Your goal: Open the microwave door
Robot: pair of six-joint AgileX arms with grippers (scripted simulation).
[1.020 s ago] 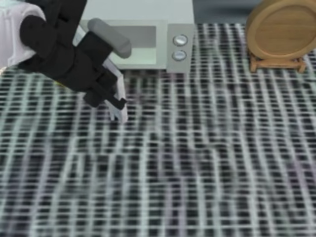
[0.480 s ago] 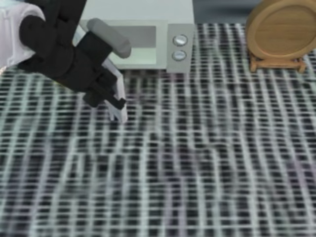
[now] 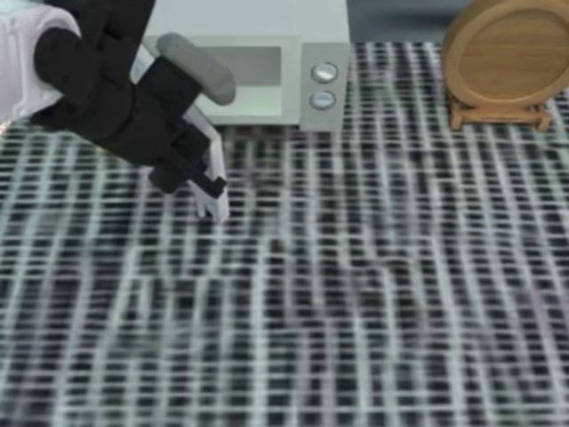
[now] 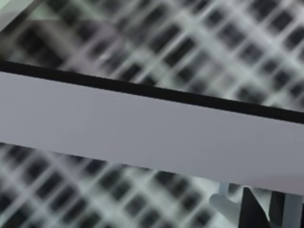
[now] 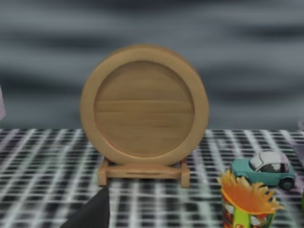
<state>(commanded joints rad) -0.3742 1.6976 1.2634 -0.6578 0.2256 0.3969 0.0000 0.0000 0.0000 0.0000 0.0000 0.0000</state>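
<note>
Swinging the microwave door (image 3: 216, 169) outward from the microwave (image 3: 267, 62); left pincer (image 3: 210, 189) apparently clamped on its edge, keeping the arc smooth.

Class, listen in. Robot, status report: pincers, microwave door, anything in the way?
Left pincer at the microwave door's free edge, grip unclear. Door swung wide, cavity of the microwave showing. Right arm out of top view. Nothing blocking.

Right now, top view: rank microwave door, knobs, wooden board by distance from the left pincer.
1. microwave door: swung open, its edge at the left pincer.
2. knobs: on the microwave's front, right of the pincer.
3. wooden board: upright on its stand, far right corner.
</note>
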